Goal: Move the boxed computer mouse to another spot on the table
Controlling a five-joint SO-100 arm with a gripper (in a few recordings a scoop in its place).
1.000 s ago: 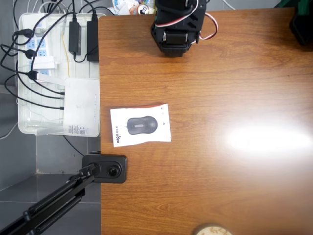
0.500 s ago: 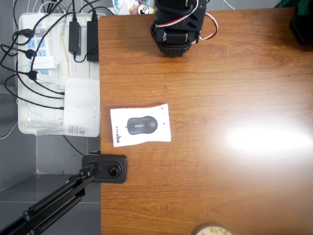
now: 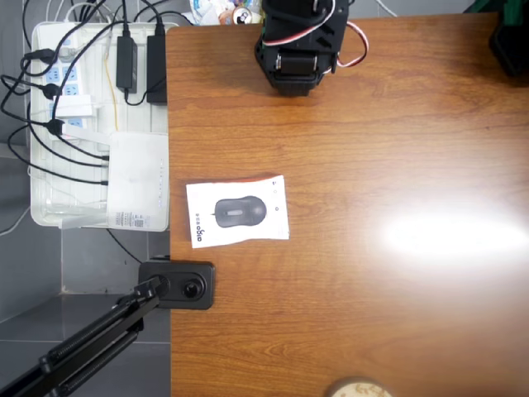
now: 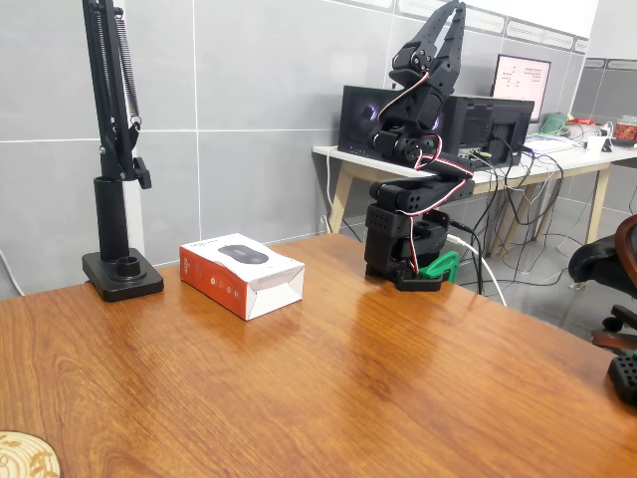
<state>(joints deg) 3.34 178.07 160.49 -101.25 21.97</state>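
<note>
The boxed computer mouse [image 3: 238, 211] lies flat near the table's left edge in the overhead view, a white box with a dark mouse pictured on top. Its orange-red side [image 4: 221, 283] faces the fixed view. The black arm [image 3: 297, 41] stands folded at the table's far edge, well away from the box. In the fixed view my gripper [image 4: 453, 10] points straight up above the arm's base, shut with nothing in it. The reddish-brown wooden table [image 3: 372, 149] carries both.
A black stand base [image 3: 178, 284] [image 4: 121, 274] sits clamped just in front of the box at the table's edge. Off the table's left side, a white tray [image 3: 50, 211] holds power strips, cables and a plain white box [image 3: 136, 178]. A round wooden coaster [image 3: 357, 389] lies at the near edge.
</note>
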